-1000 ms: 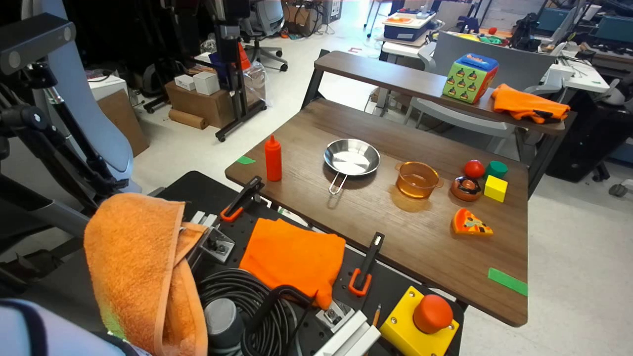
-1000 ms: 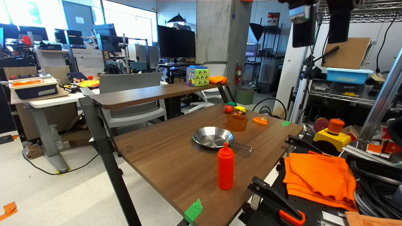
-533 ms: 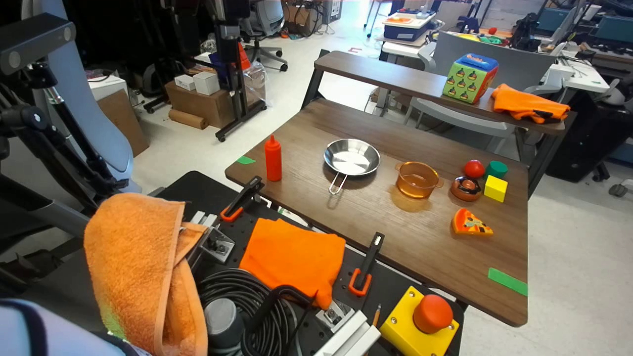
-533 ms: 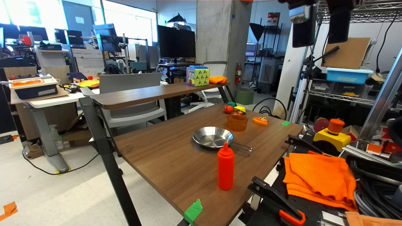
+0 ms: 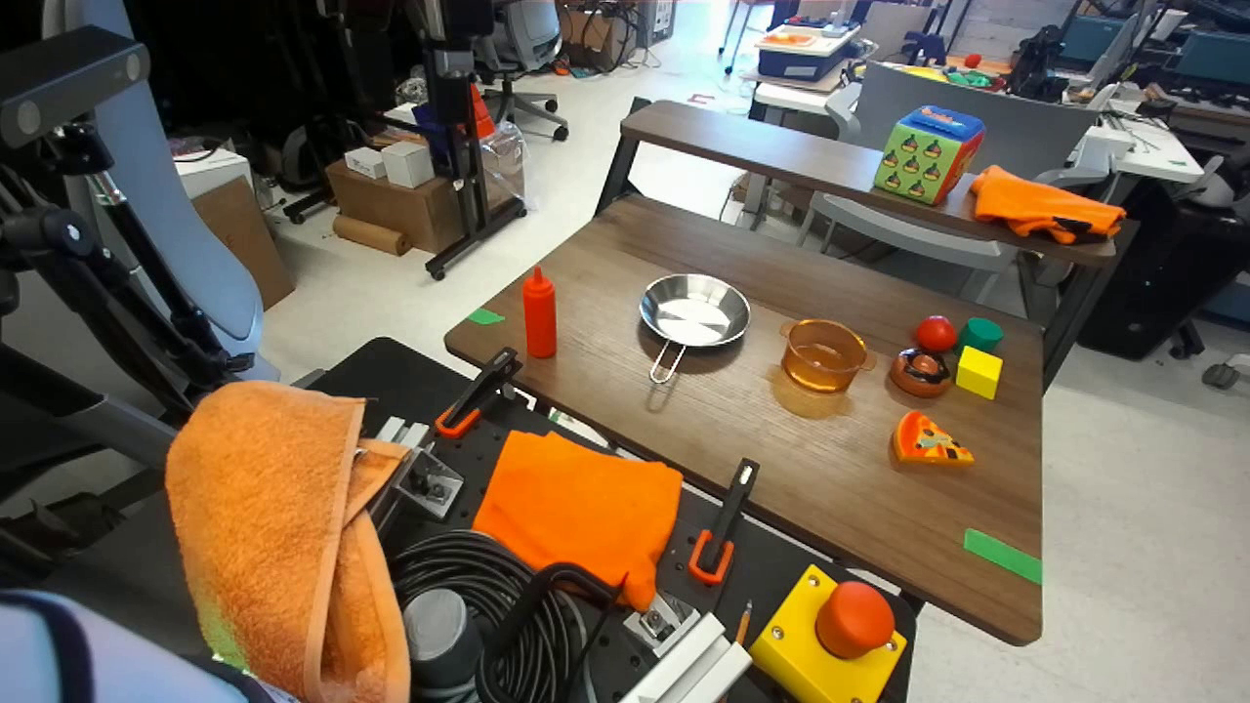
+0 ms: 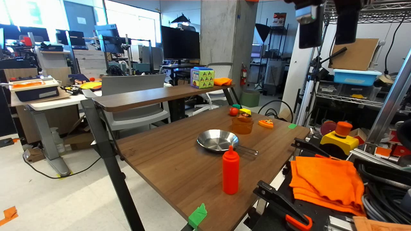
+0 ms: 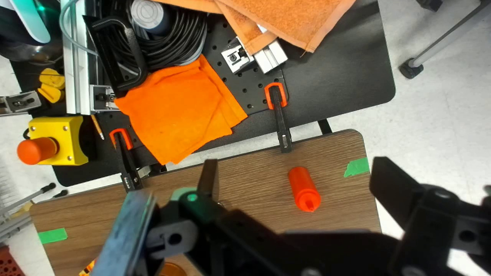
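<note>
The gripper (image 7: 297,176) is holding its fingers (image 7: 209,176) wide apart, with only air between them. Well below, and showing in the gap between the two fingertips in the wrist view, a red squeeze bottle (image 7: 304,189) is standing upright on the tabletop (image 7: 253,184); its smooth plastic cylinder is narrowing through rounded shoulders to a pointed nozzle. The tabletop's brown wood grain is running beneath the fingers. Also lower than the fingers, a folded, matte orange cloth (image 7: 188,111) is lying flat near a black-handled clamp (image 7: 281,122). In both exterior views, a shiny steel frying pan (image 5: 695,312) with a wire-loop handle is resting near the bottle, and a translucent amber pot (image 5: 818,376) is sitting on the pan's far side from it.
</note>
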